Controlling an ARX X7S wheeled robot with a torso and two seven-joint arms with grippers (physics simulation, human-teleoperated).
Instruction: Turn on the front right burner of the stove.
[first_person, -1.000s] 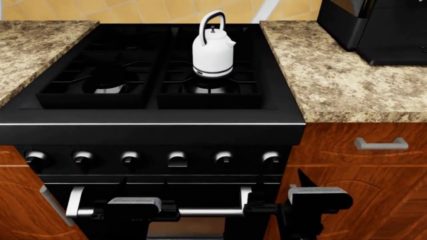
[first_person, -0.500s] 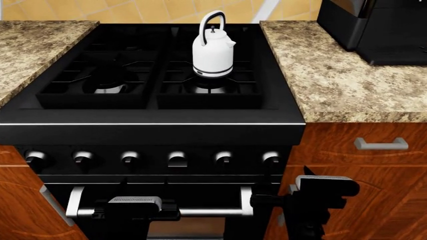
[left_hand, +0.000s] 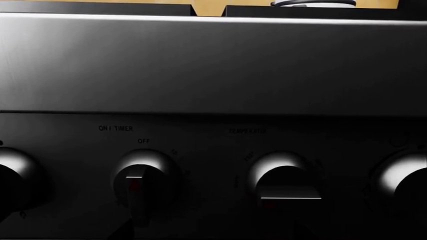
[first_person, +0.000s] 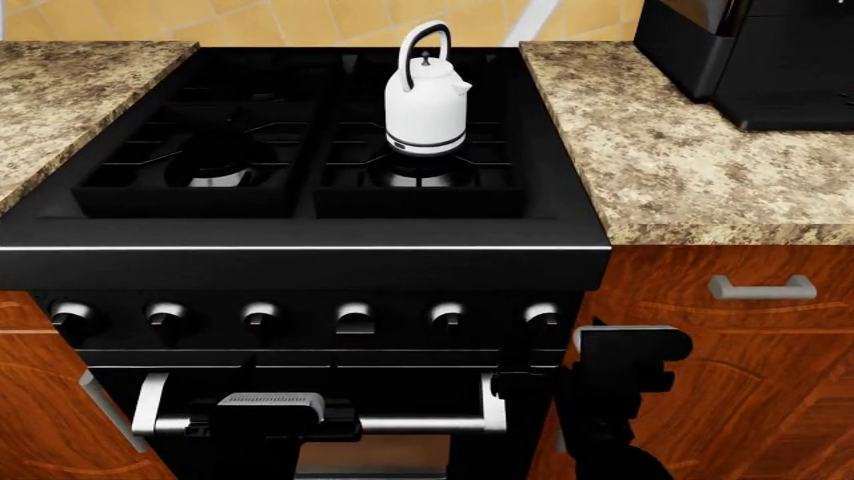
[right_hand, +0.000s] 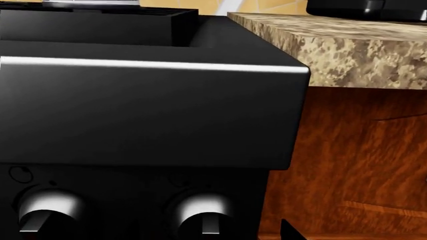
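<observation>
The black stove (first_person: 307, 265) fills the middle of the head view. Its front right burner (first_person: 416, 180) shows through the grate, with a white kettle (first_person: 427, 100) standing on it. Six silver-tipped knobs run along the front panel. My right gripper (first_person: 545, 362) hangs just below and beside the rightmost knob (first_person: 542, 315), not touching it. In the right wrist view that knob (right_hand: 203, 215) is close ahead, and one black fingertip (right_hand: 288, 231) shows well off to its side. My left gripper (first_person: 267, 425) is low by the oven-door handle (first_person: 400, 424). Its wrist view shows middle knobs (left_hand: 143, 177) close up, with the jaws lost in the dark.
Speckled stone counters (first_person: 694, 150) flank the stove. A black coffee machine (first_person: 761, 55) stands at the back right. Wooden cabinets sit on both sides, with a silver drawer handle (first_person: 761, 288) at the right. The stove's front ledge (right_hand: 147, 65) overhangs the knobs.
My right gripper has risen and moved left toward the rightmost knob, turning as it went. The left gripper, kettle and knobs have not moved.
</observation>
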